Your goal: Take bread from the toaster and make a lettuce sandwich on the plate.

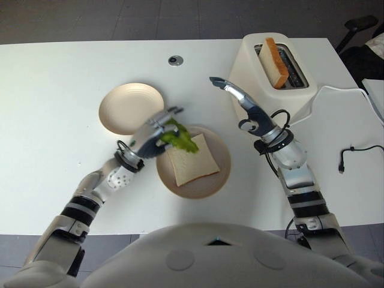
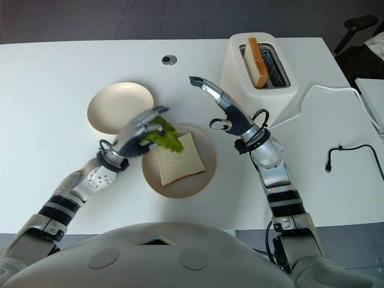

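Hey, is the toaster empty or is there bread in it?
Not empty: one slice of bread stands upright in a slot of the toaster, poking above its top. The other slot looks empty.

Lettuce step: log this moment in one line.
left hand: holds lettuce over bread slice on plate | right hand: open, empty | toaster: second slice in slot

Two head-mounted eyes, slightly apart, look down from close above at the same table [image 1: 54, 78].

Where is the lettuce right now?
The lettuce is in the robot's left hand, held at the left edge of the bread slice on the nearer plate.
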Controlling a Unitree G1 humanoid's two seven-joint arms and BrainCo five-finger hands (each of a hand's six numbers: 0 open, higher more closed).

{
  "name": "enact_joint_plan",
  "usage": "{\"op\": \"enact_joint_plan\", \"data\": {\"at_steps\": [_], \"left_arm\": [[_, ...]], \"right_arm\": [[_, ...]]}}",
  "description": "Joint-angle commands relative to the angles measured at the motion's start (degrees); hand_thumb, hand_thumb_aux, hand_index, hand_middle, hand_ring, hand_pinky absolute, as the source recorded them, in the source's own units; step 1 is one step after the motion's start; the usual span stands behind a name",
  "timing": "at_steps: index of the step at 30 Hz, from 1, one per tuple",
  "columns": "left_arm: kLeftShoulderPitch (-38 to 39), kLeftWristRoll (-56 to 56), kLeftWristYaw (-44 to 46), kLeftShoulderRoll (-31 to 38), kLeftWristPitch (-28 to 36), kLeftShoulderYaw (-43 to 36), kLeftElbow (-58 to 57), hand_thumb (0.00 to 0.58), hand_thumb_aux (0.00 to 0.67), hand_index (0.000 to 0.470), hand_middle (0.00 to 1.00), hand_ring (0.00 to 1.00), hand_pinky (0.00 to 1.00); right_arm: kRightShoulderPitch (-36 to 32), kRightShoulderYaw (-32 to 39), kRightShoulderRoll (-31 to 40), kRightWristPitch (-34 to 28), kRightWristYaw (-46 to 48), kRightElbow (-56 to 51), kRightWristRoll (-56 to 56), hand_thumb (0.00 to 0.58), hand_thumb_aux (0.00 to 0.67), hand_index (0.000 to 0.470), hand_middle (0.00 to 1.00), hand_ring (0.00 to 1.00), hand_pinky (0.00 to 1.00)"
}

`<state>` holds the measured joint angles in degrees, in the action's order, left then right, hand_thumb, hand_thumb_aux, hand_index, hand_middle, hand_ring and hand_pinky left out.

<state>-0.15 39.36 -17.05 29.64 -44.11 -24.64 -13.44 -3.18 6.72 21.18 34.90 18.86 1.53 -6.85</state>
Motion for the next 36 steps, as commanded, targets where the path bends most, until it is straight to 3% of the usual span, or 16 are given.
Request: {"op": "enact_joint_plan", "data": {"at_steps": [1,11,12,13,22,26,31,36], "left_arm": [[1.6,-0.4,3.3,-1.4,-2.0,-2.0,1.5,0.580,0.670,0.470,0.00,0.00,0.00],[0.2,2.5,5.3,-3.5,-3.9,-3.7,-4.2,0.580,0.670,0.470,0.00,0.00,0.00],[0.1,2.8,5.4,-3.3,-3.9,-3.6,-4.5,0.565,0.562,0.394,0.00,0.00,0.00],[0.0,3.3,5.3,-2.9,-3.9,-3.4,-4.6,0.000,0.000,0.000,0.00,0.00,0.00],[-1.6,0.4,5.9,0.9,-6.3,1.4,-2.8,0.000,0.000,0.000,0.00,0.00,0.00],[-1.7,-2.7,6.3,0.8,-8.1,3.2,-1.9,0.000,0.000,0.000,0.00,0.00,0.00],[-1.6,-7.6,7.7,-0.6,-10.4,4.3,-1.3,0.000,0.000,0.000,0.00,0.00,0.00],[-1.9,-7.1,8.6,-2.4,-10.3,4.7,-2.3,0.000,0.000,0.000,0.00,0.00,0.00]], "right_arm": [[0.8,-0.5,0.8,-1.2,0.7,1.2,0.5,0.000,0.000,0.000,0.00,0.00,0.00],[1.4,-0.7,1.0,-1.7,0.6,1.7,-0.3,0.000,0.000,0.000,0.00,0.00,0.00],[1.4,-0.7,1.0,-1.7,0.6,1.7,-0.4,0.000,0.000,0.000,0.00,0.00,0.00],[1.4,-0.7,1.0,-1.7,0.6,1.7,-0.4,0.000,0.000,0.000,0.00,0.00,0.00],[1.7,-1.3,1.4,-0.6,0.6,2.9,0.5,0.000,0.000,0.000,0.00,0.00,0.00],[1.2,-6.3,1.1,-0.8,-2.7,7.7,0.7,0.000,0.000,0.000,0.00,0.00,0.00],[-3.3,-16.6,0.8,-2.4,-14.8,11.2,-13.0,0.000,0.000,0.000,0.00,0.00,0.00],[-8.1,-19.5,6.5,-14.4,-24.1,3.0,-32.9,0.000,0.000,0.000,0.00,0.00,0.00]]}}
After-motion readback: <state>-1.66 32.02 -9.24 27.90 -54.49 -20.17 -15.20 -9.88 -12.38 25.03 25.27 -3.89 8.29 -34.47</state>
